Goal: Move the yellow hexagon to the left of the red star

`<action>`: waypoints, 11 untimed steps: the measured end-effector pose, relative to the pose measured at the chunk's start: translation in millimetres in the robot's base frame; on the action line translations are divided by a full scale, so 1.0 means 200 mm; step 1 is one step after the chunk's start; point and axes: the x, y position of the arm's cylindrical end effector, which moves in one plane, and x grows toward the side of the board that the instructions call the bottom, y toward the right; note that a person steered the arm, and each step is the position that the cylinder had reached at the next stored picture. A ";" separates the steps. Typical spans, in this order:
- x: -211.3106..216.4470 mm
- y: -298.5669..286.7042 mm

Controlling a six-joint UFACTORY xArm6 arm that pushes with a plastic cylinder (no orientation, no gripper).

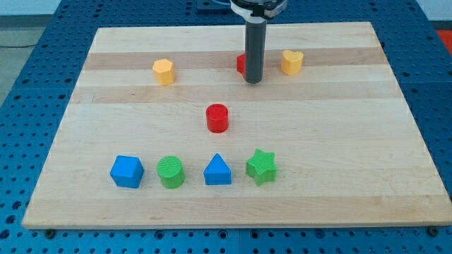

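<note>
Yellow hexagon near board's top-left edge

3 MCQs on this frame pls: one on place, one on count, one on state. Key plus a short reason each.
1. Where is the yellow hexagon relative to my tip?
A. toward the view's left
B. toward the view's right
C. directly under it

2. How many green blocks are on the board?
A. one
B. two
C. three

3. What is the state of the red block next to the rod?
A. fully visible
B. partly hidden behind the rod
C. off the board

Key: 1 A, the hexagon sits far to the view's left of the tip. 2 B, the green cylinder and the green star. 3 B, only its left edge shows beside the rod.
</note>
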 end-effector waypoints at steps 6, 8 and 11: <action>0.05 -0.81; 0.04 -0.80; -0.01 -0.95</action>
